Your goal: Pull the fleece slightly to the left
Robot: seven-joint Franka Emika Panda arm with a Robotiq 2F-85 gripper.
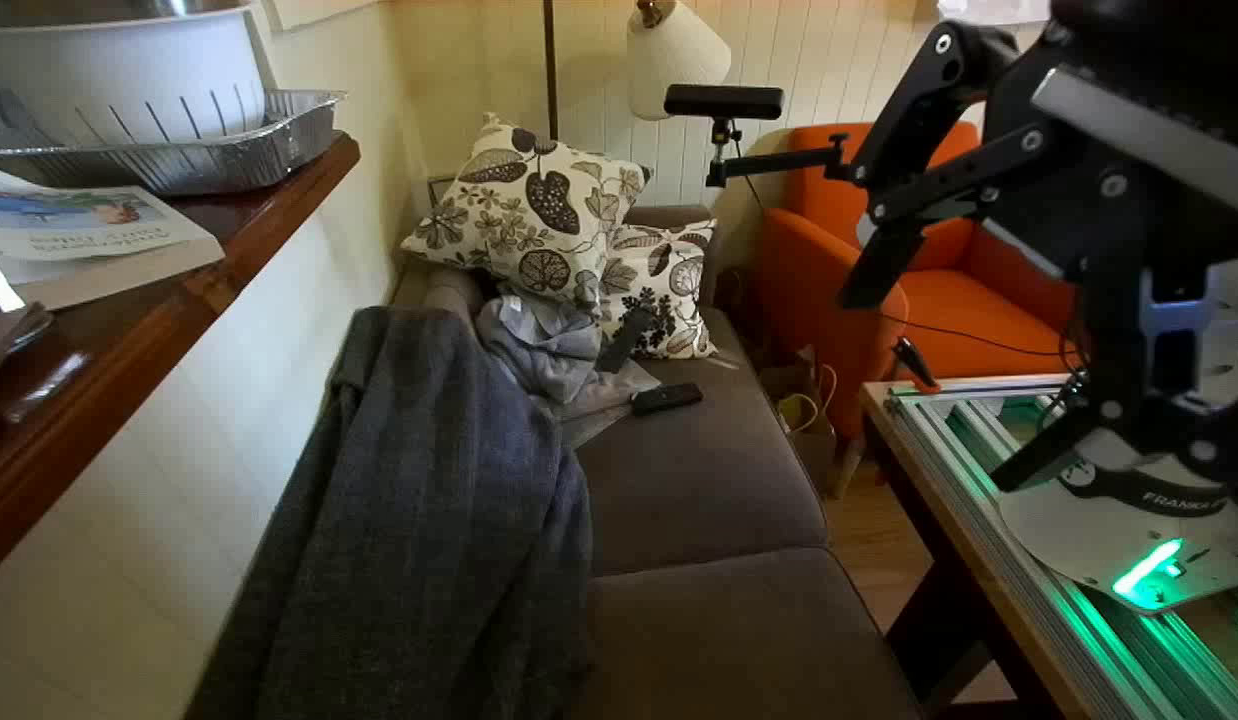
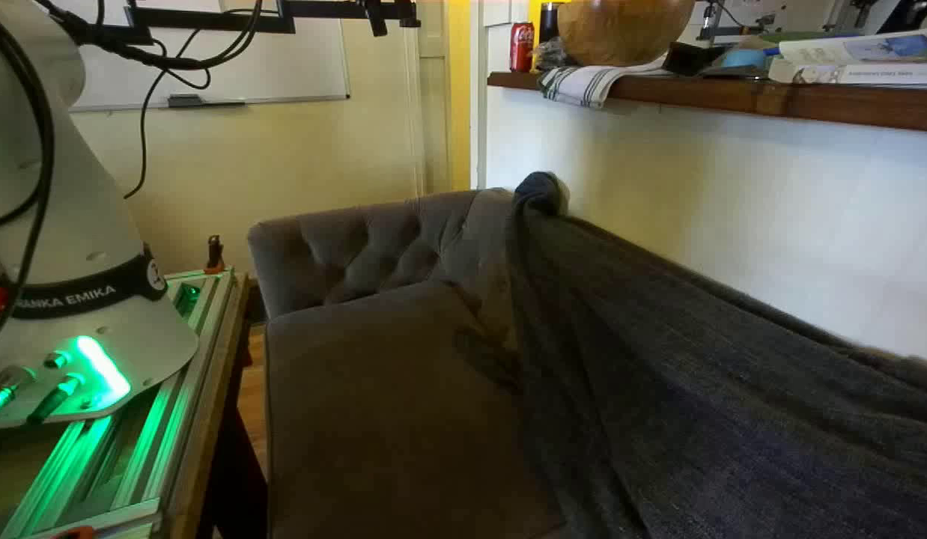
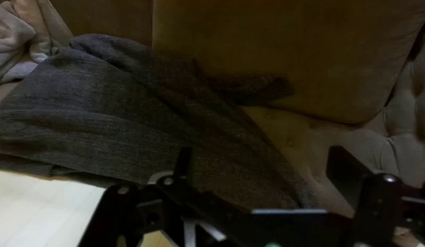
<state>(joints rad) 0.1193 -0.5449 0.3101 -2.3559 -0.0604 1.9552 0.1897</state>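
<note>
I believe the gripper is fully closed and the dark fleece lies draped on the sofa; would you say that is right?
Not quite: the gripper is open, as the wrist view shows. The dark fleece does lie draped on the sofa.

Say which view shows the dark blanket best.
The wrist view, arguably: it looks down on the dark blanket, showing its folds most fully, though the hand covers part and the picture's left edge crops it. Both exterior views show it draped over the sofa, cut off at the bottom.
</note>
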